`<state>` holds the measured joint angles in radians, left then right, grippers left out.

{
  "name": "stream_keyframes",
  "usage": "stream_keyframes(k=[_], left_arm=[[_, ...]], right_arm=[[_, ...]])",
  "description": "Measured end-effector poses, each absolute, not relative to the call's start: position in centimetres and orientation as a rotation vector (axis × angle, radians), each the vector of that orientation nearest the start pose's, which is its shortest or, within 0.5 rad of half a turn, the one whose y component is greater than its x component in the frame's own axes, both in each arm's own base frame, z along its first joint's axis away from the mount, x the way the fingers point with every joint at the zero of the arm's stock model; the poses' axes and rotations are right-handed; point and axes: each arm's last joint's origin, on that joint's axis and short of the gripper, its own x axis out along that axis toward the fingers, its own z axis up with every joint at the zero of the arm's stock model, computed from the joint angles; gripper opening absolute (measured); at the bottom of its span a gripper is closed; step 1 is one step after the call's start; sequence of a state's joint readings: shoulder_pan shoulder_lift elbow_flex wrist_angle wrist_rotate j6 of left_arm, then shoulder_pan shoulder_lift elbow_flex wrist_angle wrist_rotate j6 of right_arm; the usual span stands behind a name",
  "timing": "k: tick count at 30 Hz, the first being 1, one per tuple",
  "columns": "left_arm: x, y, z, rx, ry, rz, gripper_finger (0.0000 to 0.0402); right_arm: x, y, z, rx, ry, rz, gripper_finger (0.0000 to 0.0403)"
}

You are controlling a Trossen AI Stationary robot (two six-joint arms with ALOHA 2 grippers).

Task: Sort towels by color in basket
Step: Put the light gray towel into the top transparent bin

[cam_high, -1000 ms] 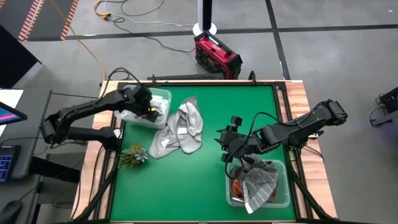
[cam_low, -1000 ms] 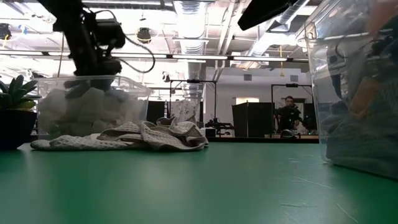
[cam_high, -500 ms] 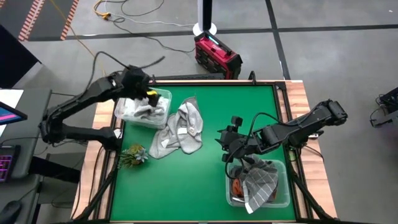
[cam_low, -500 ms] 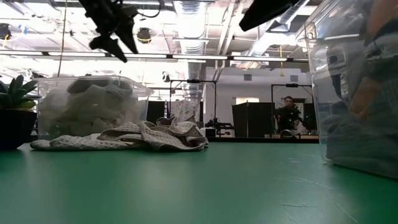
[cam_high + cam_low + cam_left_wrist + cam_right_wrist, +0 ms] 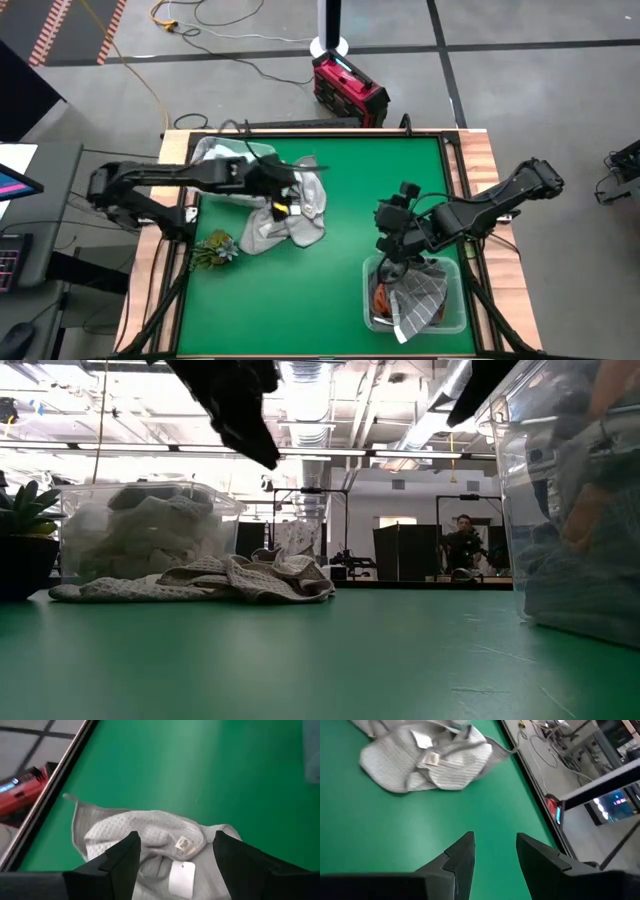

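spreading over about a third of the high view, the flat green felt worktop carries two clear plastic baskets: one at ten o'clock stuffed with pale cloths, one at five o'clock holding a grey checked towel and something rust orange. a crumpled heap of light grey waffle-weave towels with small white tags lies left of centre. the left pincer hangs spread right above that heap. to pick well, it should drop onto a raised fold near the tag, pinching one layer only so the soft cloth peels off singly. the right pincer hovers spread near the five o'clock basket. a small green plant sprig sits at eight o'clock.
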<state>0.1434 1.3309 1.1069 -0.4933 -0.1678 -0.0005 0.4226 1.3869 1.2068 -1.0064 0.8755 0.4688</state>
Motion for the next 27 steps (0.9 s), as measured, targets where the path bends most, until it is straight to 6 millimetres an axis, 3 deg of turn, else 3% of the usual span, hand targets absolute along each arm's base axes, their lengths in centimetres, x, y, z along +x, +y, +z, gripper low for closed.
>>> stream_keyframes(k=[12, 18, 23, 27], left_arm=[[34.1, 4.7, 23.1, 0.159, 0.981, 0.262, 0.0239], [35.4, 5.2, 22.2, 0.509, 1.168, 0.252, 0.0239], [35.3, 5.0, 22.4, 0.833, 1.244, 0.101, 0.0239], [35.3, 5.5, 22.4, 0.950, 1.271, 0.012, 0.0239]], right_arm=[[25.0, 7.8, 29.0, -0.326, 0.851, -0.643, 0.0179], [24.8, 8.5, 29.0, -0.334, 0.843, -0.618, 0.0179], [24.8, 8.7, 29.0, -0.335, 0.837, -0.608, 0.0179], [24.8, 8.8, 29.0, -0.323, 0.828, -0.609, 0.0179]])
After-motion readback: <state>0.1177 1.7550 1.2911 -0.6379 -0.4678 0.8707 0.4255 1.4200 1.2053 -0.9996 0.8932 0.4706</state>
